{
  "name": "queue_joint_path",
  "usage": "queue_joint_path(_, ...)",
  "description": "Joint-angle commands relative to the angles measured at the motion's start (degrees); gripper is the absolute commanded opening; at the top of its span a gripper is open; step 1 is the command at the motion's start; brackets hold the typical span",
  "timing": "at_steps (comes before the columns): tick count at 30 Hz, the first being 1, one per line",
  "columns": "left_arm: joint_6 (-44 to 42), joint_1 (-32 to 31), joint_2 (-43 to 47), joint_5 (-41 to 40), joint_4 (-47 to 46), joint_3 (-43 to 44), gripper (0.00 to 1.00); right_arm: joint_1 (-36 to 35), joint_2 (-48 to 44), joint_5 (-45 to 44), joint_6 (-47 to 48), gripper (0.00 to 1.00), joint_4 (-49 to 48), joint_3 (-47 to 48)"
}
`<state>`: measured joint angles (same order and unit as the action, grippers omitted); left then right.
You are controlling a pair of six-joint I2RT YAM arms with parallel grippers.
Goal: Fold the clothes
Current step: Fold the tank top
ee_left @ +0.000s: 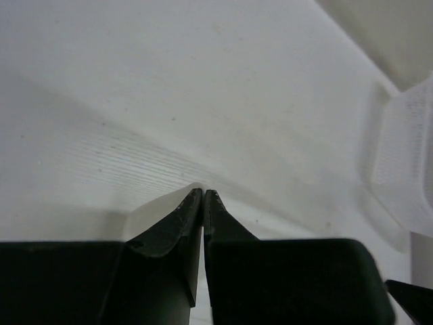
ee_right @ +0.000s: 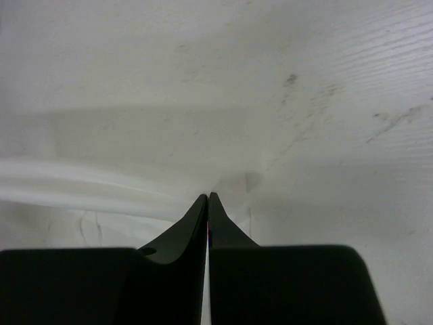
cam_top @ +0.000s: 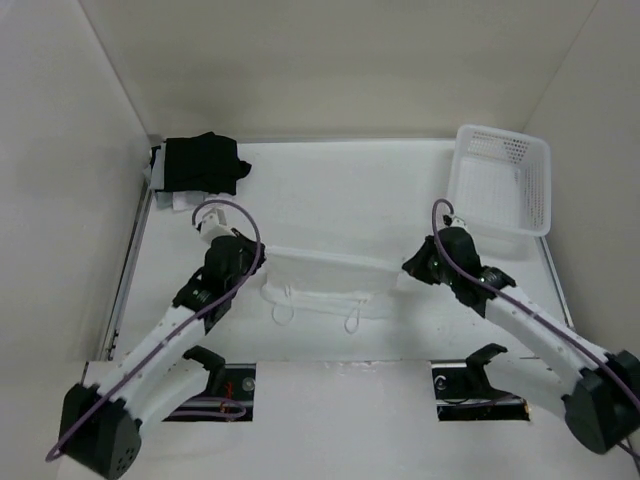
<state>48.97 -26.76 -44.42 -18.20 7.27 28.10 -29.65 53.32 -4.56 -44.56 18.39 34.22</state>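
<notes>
Left arm: I see it run from its base at the near left corner up and inward, with the wrist turned toward the middle of the counter (cam_top: 340, 190).
Left claw (cam_top: 260, 251): pinched tight on the left end of the clothes (cam_top: 320, 290); on my wrist view, ribbed white fabric meets the tips.
Right arm: it stretches from the near right corner up and to the left, forearm long and low, wrist pointing inward.
Right claw (cam_top: 408, 266): closed down on the right end of the same garment, tips together.
Clothes: held as a band between the two claws at mid-counter. The lower part sags toward the near edge, and string loops (cam_top: 352, 320) lie below it.
Basket (cam_top: 503, 131): far right corner, well apart from the right claw.
Black garments (cam_top: 200, 163): far left corner, behind the left claw.
</notes>
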Motion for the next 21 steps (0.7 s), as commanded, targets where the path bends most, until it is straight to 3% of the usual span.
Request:
queue_joint_path(1,-2.0,5.7,-11.2,4.3,-16.8,-0.2,0.02,6.2,7.4,7.8,2.0,0.03,-15.6,1.5)
queue_joint_path(5,-1.0,10.9,-28.5,9.8,-26.6,6.2,0.02,9.6,21.2,7.9,3.5,0.03,-19.7,8.7)
queue_joint_path(9,0.8,11.6,-36.5,11.3,-30.2,10.7,0.02,11.4,29.1,8.3,3.9,0.03,-21.1,14.4)
queue_joint_path(13,1.2,11.3,-34.7,12.0,-30.6,10.0,0.03,11.2,27.1,7.7,4.4,0.03,-20.8,13.6)
queue_joint_path(21,1.4,11.0,-23.4,13.9,-30.6,-2.5,0.04,7.6,19.6,6.6,4.0,0.04,-20.5,3.4)
